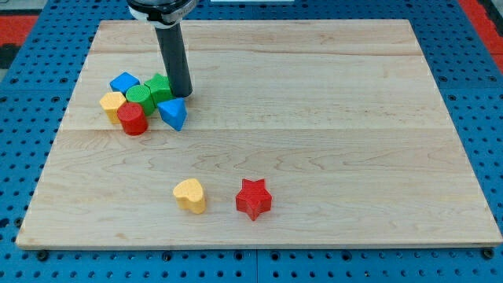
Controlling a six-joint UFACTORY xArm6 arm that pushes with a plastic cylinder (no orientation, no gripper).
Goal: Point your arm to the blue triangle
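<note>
Just below my tip [182,93], blue triangle [174,114]

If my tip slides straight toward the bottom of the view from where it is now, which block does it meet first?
Most likely the blue triangle: my tip stands just above it in the view, very close or touching. Depth is hard to judge.

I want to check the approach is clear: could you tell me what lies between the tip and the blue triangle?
Nothing: in the camera view my tip sits right at the blue triangle, just above its upper edge, no block between.
</note>
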